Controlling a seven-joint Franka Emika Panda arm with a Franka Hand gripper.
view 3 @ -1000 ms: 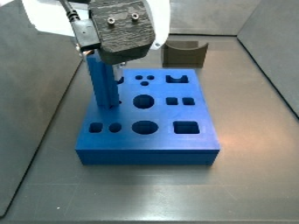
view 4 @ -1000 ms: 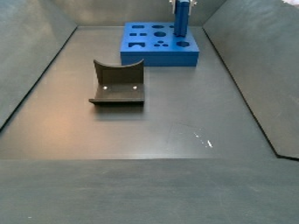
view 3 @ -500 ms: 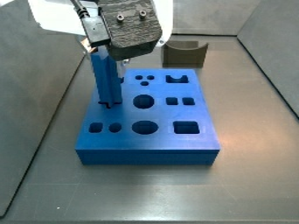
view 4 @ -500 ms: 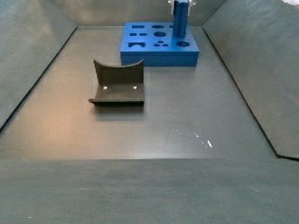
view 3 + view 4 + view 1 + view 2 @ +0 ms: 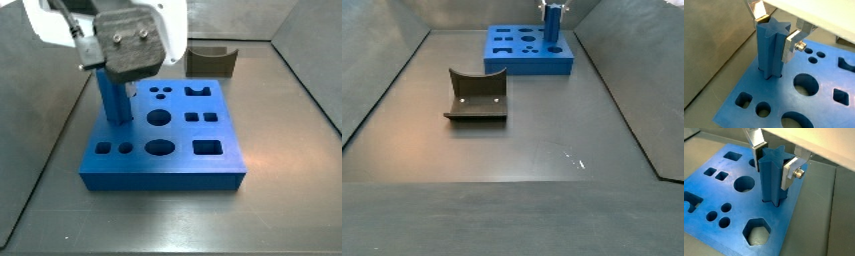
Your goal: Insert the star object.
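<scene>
Between the hand's (image 5: pixel 777 31) flat, bright metal fingers (image 5: pixel 789 44) stands the star peg (image 5: pixel 770 50) — matt blue plastic with ridged sides. The block (image 5: pixel 724 203) under it has the same matt blue finish — the tabletop (image 5: pixel 543 170) is dull grey with a faint sheen.

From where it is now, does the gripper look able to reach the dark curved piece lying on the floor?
Probably not yet: the gripper sits at the blue block, closed on the blue star peg. The dark curved piece itself lies unobstructed on the floor.

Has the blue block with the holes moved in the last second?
Yes. In a side view the blue block has slid slightly right, toward the right wall, while the dark curved piece stays put. The gripper holds the star object.
</scene>
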